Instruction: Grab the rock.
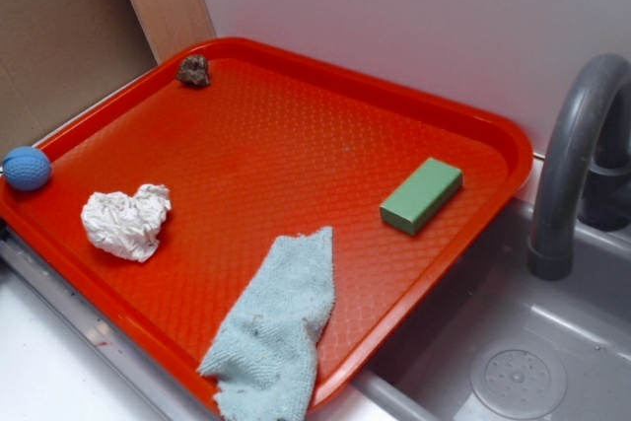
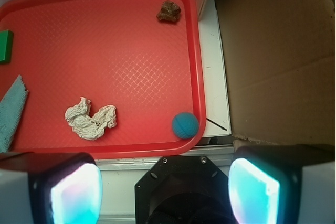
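Observation:
The rock [image 1: 193,70] is a small rough brownish-grey lump in a far corner of the red tray [image 1: 424,110]. In the wrist view the rock [image 2: 169,11] lies near the top right corner of the tray [image 2: 192,66]. My gripper [image 2: 165,190] is open, high above and outside the tray's near edge, its two glowing pads [image 2: 77,192] wide apart with nothing between them. The gripper is not visible in the exterior view.
On the tray lie a crumpled white paper wad [image 1: 126,222], a blue ball [image 1: 27,169] at the rim, a green block [image 1: 422,194] and a light blue towel [image 1: 276,327] overhanging the edge. A grey faucet [image 1: 572,155] and sink [image 1: 513,362] stand at the right. Cardboard [image 2: 278,56] flanks the tray.

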You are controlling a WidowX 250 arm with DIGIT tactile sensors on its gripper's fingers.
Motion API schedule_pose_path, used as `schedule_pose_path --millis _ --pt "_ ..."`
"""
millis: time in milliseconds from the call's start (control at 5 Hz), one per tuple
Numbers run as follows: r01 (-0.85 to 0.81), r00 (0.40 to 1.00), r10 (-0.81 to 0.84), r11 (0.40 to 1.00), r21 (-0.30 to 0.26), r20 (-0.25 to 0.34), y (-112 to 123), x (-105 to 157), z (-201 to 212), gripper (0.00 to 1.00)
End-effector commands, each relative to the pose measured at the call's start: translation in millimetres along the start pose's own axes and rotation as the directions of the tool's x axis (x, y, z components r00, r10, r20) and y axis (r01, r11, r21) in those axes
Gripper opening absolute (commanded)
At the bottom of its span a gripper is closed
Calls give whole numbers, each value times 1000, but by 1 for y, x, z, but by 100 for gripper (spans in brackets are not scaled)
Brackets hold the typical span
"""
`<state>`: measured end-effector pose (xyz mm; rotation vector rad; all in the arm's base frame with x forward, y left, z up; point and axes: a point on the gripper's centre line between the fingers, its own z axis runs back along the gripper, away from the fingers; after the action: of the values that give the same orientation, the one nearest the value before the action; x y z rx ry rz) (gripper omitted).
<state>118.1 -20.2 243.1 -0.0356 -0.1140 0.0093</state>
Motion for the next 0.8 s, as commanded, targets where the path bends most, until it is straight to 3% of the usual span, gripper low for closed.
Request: schedule_pose_path --millis 0,200,600 --pt "0 1000 0 1000 0 0 0 0 0 100" --pt "-206 976 200 976 69 84 -5 23 -26 100" --pt "-500 852 484 865 38 198 -8 71 -81 100"
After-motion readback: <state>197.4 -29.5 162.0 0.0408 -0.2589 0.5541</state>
